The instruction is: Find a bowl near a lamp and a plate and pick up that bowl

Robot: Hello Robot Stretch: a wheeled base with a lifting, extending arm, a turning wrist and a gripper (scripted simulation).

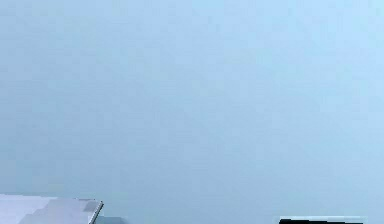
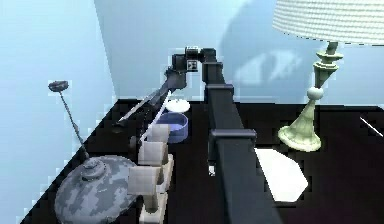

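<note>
I'm seeing the lamp shade running off the arm side view's top and right edges, and the arm covering part of a flat white thing on the worktop. The pincer is ending near a blue bowl, so I'm not managing to tell whether it holds anything.

The bowl is blue, the lamp cream, the tabletop black

The tabletop looks smooth and matt, the lamp base glazed ceramic.
</note>
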